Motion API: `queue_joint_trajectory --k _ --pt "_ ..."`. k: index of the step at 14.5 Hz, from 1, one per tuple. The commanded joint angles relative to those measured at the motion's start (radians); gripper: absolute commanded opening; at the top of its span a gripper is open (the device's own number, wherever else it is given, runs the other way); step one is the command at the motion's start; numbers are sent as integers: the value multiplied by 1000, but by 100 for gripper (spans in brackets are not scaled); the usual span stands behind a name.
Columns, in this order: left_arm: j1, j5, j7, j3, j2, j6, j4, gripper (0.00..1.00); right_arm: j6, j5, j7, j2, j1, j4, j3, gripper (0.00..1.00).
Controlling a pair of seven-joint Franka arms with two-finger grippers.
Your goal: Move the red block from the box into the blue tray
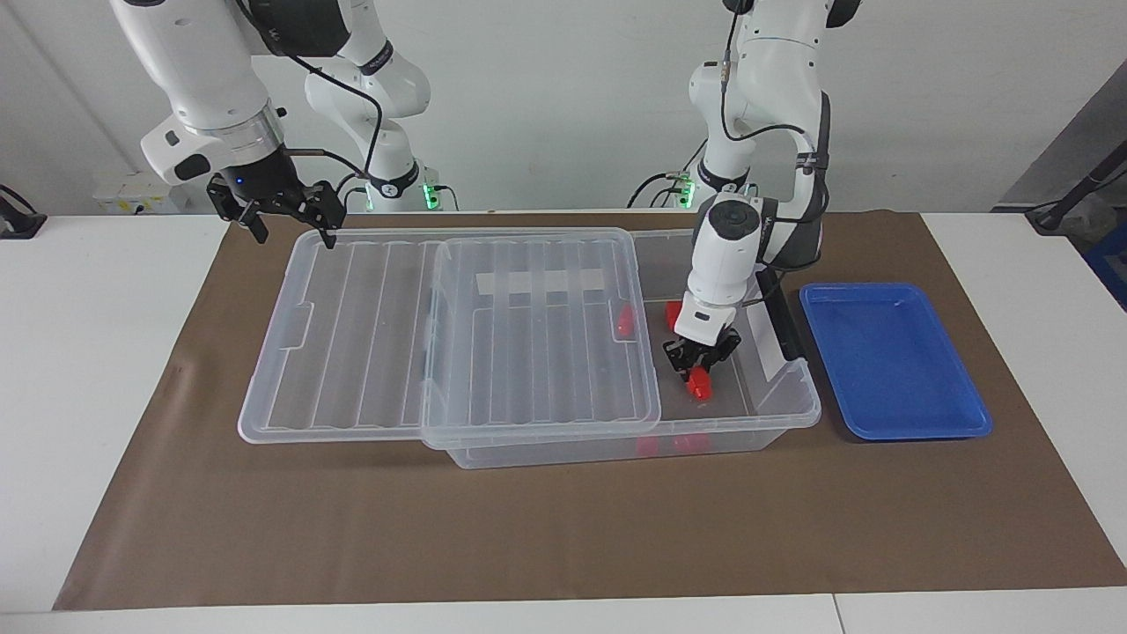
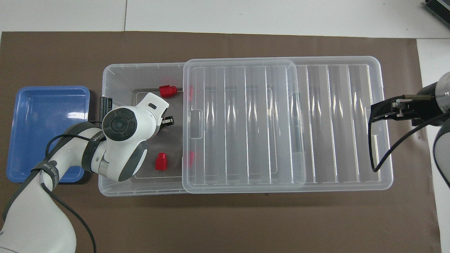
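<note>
The clear box (image 1: 792,398) stands mid-table, its ribbed lid (image 1: 440,335) slid toward the right arm's end, so the end by the blue tray (image 1: 894,361) is uncovered. My left gripper (image 1: 700,363) is down inside that uncovered end, shut on the top of a red block (image 1: 700,382) that rests on the box floor. In the overhead view the left wrist hides this block and only the fingertips (image 2: 169,121) show. The blue tray (image 2: 45,130) is empty. My right gripper (image 1: 296,231) is open over the lid's end and waits.
Other red blocks lie in the box: one nearer to the robots (image 2: 161,161), one by the wall farthest from them (image 2: 167,90), others under the lid (image 1: 625,319). A black handle (image 1: 779,317) sits on the box end beside the tray. Brown paper (image 1: 528,528) covers the table.
</note>
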Motion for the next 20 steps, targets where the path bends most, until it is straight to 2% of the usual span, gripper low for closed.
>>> queue_joint_trajectory --k 1,3,7,12,16,20 --pt "4 20 13 10 5 -2 29 20 -14 -1 -23 10 -13 15 4 100" --pt "2 20 13 11 -7 -75 75 20 -17 2 -23 11 -17 23 4 100" --pt "2 18 16 7 -19 -318 241 20 -40 2 -21 11 -17 25 1 100" --pt "10 7 81 11 -99 -491 293 20 -43 8 -21 -13 -14 -9 -1 100" --pt "74 -52 258 17 -116 -726 437 20 -42 8 -17 -38 -14 -41 -1 100" --pt "187 -71 436 19 -169 -784 450 20 -27 8 -30 -36 -14 -41 -2 100"
